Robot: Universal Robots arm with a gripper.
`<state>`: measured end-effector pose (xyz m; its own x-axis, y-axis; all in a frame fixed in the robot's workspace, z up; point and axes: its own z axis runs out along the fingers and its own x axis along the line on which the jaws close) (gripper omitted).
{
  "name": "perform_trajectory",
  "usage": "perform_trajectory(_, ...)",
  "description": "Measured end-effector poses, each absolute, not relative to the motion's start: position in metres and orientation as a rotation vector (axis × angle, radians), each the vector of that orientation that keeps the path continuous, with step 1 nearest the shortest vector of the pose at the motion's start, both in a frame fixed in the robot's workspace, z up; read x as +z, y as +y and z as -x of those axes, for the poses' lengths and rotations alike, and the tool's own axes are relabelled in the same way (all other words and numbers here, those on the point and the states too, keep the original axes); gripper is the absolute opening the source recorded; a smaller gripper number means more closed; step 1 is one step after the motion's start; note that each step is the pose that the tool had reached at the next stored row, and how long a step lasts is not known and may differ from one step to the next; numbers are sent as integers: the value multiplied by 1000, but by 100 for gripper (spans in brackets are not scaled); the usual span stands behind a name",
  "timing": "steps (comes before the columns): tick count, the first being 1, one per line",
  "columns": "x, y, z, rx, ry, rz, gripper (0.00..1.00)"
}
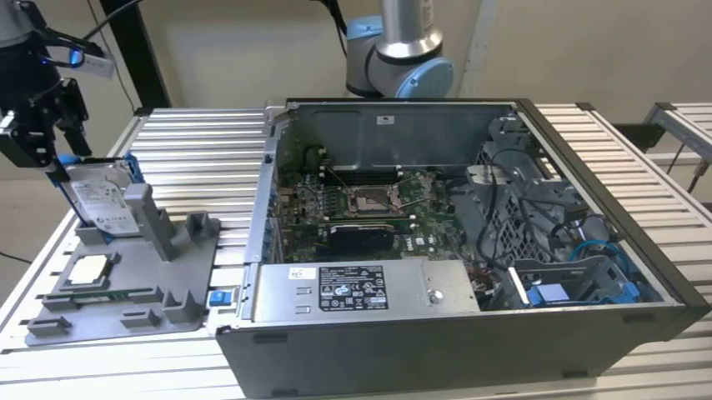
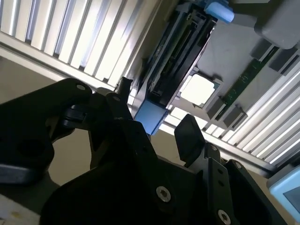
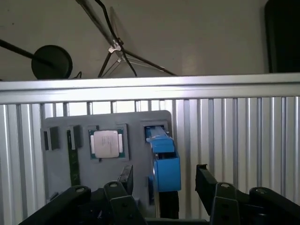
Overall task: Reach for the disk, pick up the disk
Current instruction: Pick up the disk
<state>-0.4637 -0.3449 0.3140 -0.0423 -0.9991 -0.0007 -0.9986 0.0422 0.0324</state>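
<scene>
Silver-grey disk (image 1: 98, 198): stood on edge in the grey tray (image 1: 178, 279), near the surface's (image 1: 212, 142) edge at the exterior view's left.
Gripper (image 3: 163, 172): positioned over the disk's upper end.
Jaws: spread wide, one set each side of the blue rail (image 3: 161, 145), a gap left beside it.

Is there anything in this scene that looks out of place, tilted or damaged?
Nothing stands out. The disk stands on edge in the grey holder, intact, with the open gripper straddling it. The processor chip lies flat in its recess. The computer case lies open, with nothing spilled.
</scene>
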Motion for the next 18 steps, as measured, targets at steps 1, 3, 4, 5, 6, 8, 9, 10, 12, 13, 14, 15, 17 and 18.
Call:
perform_trajectory(1,313,-345,464,-37,-2249,-2162,100)
perform_trajectory(3,310,-345,464,-37,-2244,-2166,100)
perform_trajectory(4,308,-345,464,-37,-2243,-2168,100)
perform_trajectory(5,307,-345,464,-37,-2242,-2169,100)
perform_trajectory(6,305,-345,464,-37,-2241,-2170,100)
perform_trajectory(8,301,-345,464,-37,-2239,-2172,100)
perform_trajectory(9,299,-346,464,-37,-2237,-2174,100)
perform_trajectory(10,297,-346,464,-37,-2236,-2175,100)
perform_trajectory(12,294,-346,464,-37,-2234,-2177,100)
perform_trajectory(13,292,-346,464,-37,-2233,-2178,100)
perform_trajectory(14,290,-346,464,-37,-2233,-2178,100)
perform_trajectory(15,288,-346,464,-37,-2232,-2179,100)
perform_trajectory(17,285,-345,464,-37,-2230,-2181,100)
perform_trajectory(18,283,-345,464,-37,-2229,-2182,100)
